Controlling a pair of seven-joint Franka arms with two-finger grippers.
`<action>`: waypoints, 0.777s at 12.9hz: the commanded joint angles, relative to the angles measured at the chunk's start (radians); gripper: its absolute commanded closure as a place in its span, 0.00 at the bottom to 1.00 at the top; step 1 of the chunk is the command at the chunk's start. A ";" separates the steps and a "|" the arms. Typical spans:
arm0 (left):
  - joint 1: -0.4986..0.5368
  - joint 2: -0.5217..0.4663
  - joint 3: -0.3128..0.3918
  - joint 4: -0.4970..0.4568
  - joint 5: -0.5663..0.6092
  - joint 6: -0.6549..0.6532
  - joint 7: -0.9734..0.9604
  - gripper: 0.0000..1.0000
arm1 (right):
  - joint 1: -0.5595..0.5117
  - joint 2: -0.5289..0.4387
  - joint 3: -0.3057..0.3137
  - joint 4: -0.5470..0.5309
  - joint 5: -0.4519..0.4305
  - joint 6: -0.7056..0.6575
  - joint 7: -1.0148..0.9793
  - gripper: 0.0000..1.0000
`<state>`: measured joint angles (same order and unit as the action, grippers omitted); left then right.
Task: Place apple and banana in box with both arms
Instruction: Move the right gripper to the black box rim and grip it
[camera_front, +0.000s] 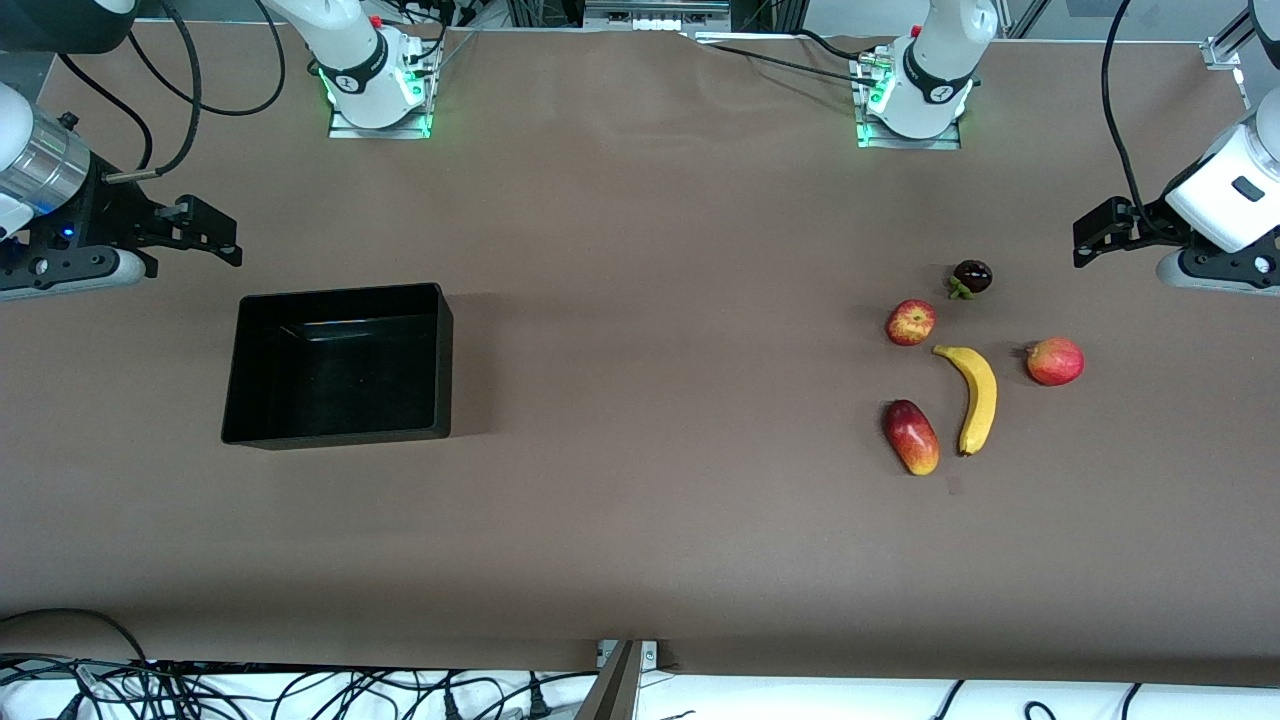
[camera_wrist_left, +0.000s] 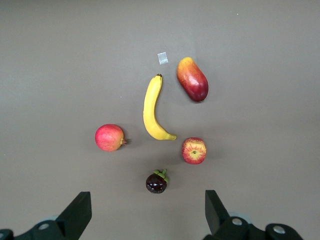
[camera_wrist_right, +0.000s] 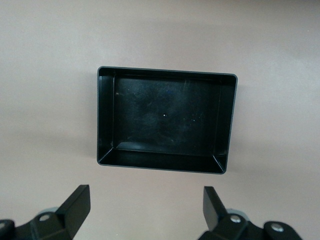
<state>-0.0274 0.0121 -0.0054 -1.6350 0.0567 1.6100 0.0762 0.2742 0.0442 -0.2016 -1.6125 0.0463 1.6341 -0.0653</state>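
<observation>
The apple (camera_front: 911, 322) (camera_wrist_left: 194, 150), red with yellow streaks, lies on the brown table toward the left arm's end. Just nearer the front camera lies the curved yellow banana (camera_front: 975, 395) (camera_wrist_left: 152, 107). The black box (camera_front: 340, 368) (camera_wrist_right: 166, 120) stands with nothing in it toward the right arm's end. My left gripper (camera_front: 1082, 240) (camera_wrist_left: 148, 210) hovers open over the table beside the fruit, holding nothing. My right gripper (camera_front: 225, 240) (camera_wrist_right: 145, 200) hovers open over the table beside the box, holding nothing too.
Around the apple and banana lie an oblong red-yellow fruit (camera_front: 911, 437) (camera_wrist_left: 192, 79), a pinkish-red round fruit (camera_front: 1055, 361) (camera_wrist_left: 109, 137) and a small dark mangosteen (camera_front: 972, 277) (camera_wrist_left: 156, 182). A small scrap of tape (camera_wrist_left: 162, 58) sits by the banana's tip. Cables run along the front edge.
</observation>
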 joint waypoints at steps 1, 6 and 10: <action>0.006 -0.004 -0.001 0.003 -0.028 -0.010 0.011 0.00 | 0.003 0.009 -0.001 0.028 -0.019 -0.020 0.001 0.00; 0.004 -0.004 -0.001 0.003 -0.028 -0.010 0.011 0.00 | -0.009 0.072 -0.010 0.011 -0.101 -0.005 -0.028 0.00; 0.004 -0.004 -0.002 0.003 -0.028 -0.010 0.011 0.00 | -0.070 0.172 -0.076 -0.150 -0.129 0.249 -0.125 0.00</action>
<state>-0.0276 0.0122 -0.0054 -1.6350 0.0567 1.6099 0.0762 0.2399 0.1822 -0.2562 -1.6895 -0.0748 1.7791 -0.1274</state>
